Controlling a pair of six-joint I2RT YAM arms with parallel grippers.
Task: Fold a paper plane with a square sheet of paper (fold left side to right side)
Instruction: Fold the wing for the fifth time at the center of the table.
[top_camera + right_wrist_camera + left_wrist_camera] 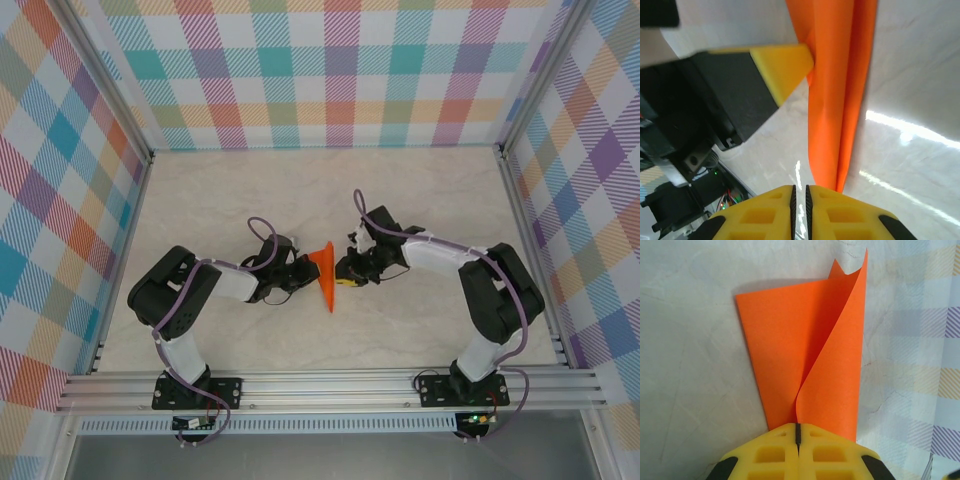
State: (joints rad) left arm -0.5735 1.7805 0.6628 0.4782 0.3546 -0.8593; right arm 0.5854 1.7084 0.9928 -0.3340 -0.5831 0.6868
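Note:
The orange paper (326, 277) lies mid-table as a narrow, pointed folded shape, its tip toward the arms. In the left wrist view the paper (785, 340) has one flap (837, 365) lifted and curling over, and the flap's edge runs into the closed jaw line of my left gripper (797, 432). That left gripper (305, 268) sits at the paper's left side. My right gripper (346, 275) is at the paper's right side. Its jaws (800, 192) are together with only a slit between them, and the paper (837, 100) passes under its right finger rather than between the pads.
The left gripper's yellow fingertip (782, 65) and black body show close to the paper in the right wrist view. Plaid walls (340, 70) enclose the marbled tabletop (230, 200) on three sides. An aluminium rail (330, 385) runs along the near edge.

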